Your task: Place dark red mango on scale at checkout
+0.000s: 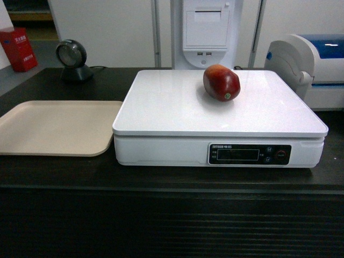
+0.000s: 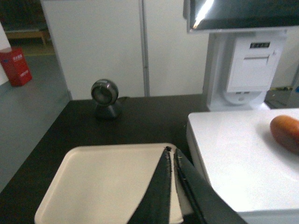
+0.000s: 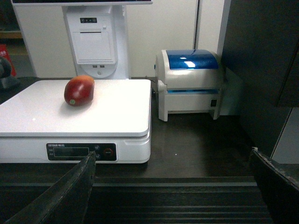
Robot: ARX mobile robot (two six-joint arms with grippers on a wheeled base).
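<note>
At the bottom of its wrist view the left gripper is pressed together; the right gripper is spread wide, empty. Beyond, mid-frame on the checkout, the dark red mango rests on the scale, untouched. The task looks complete.

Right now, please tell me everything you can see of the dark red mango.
The dark red mango is an oval, glossy fruit, deep red with an orange-yellow patch at its far end and a small green spot on the near end. It lies on its side on the flat white top of the scale, toward the back middle. Only the scale touches it; no tool is near it.
</note>
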